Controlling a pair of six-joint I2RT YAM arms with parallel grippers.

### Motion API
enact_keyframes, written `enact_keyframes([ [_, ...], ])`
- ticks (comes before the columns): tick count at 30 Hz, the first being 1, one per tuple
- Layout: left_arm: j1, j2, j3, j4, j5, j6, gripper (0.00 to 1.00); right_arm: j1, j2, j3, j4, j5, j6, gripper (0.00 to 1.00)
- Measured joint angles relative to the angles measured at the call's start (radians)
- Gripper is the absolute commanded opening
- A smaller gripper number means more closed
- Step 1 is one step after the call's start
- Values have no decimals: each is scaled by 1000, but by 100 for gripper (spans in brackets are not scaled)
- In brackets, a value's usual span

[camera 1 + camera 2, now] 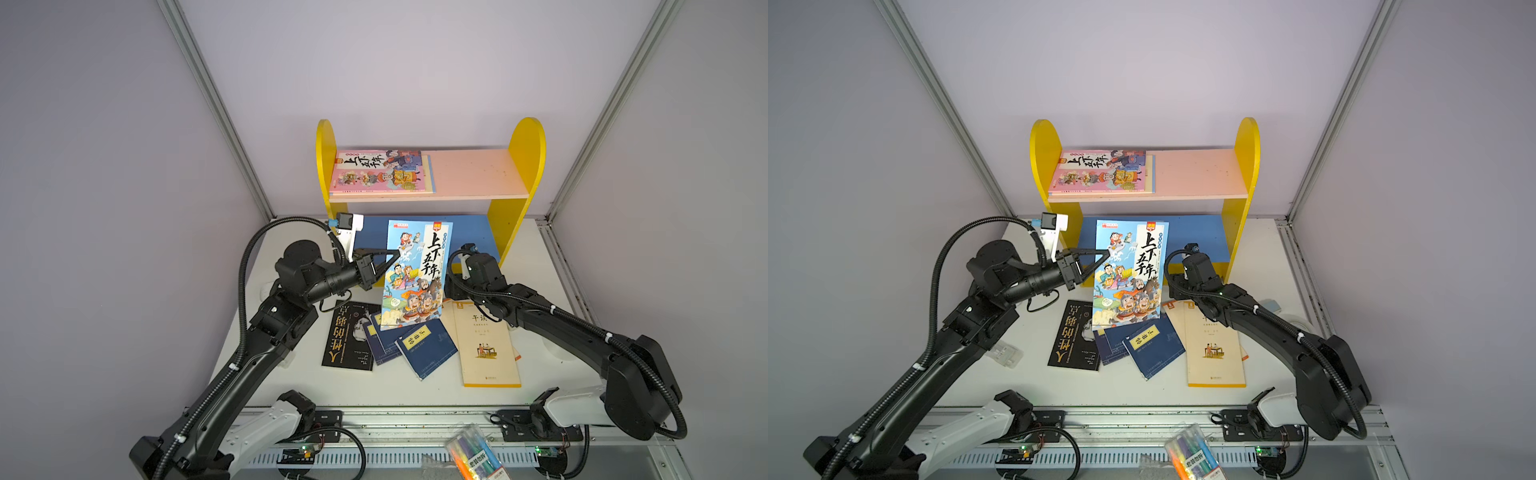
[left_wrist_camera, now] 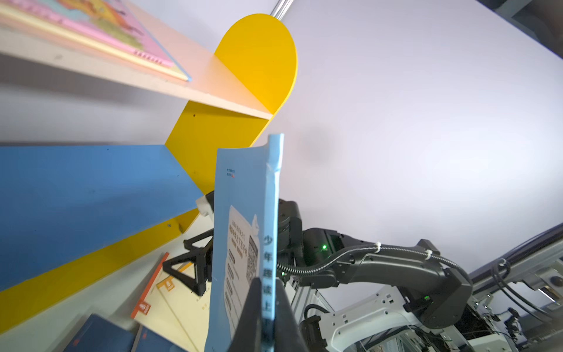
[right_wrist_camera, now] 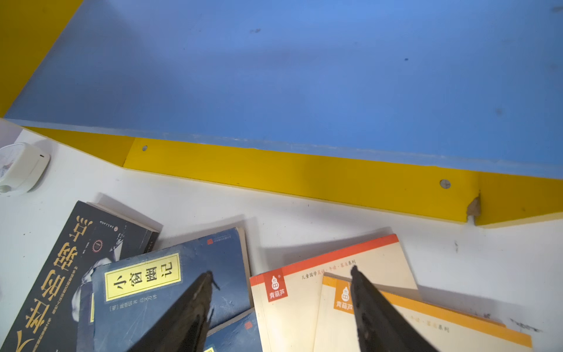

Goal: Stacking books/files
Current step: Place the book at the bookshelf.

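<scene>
Left wrist view: left gripper (image 2: 269, 286) clamps the blue cartoon book (image 2: 237, 189) upright; right gripper (image 3: 281, 271) gapes empty. Next, likely up onto the shelf stack (image 2: 122, 33).

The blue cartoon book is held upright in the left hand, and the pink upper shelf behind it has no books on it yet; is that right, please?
Not quite. The pink upper shelf already has books on it: a pink cartoon book lies flat at one end, as both top views show. The blue cartoon book is indeed held upright in the left hand.
</scene>
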Motion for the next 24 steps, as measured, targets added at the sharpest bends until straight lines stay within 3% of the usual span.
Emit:
enact_keyframes([
  [5, 0, 130, 189, 57, 13, -24, 0, 0, -32, -27, 2, 10, 0, 74],
  [12, 0, 279, 425, 108, -93, -38, 0, 0, -66, -64, 12, 15, 0, 74],
  [18, -14, 370, 511, 157, -298, -48, 0, 0, -77, -93, 33, -6, 0, 74],
  [24, -48, 412, 513, 178, -607, -35, 0, 0, -78, -100, 39, -29, -10, 74],
])
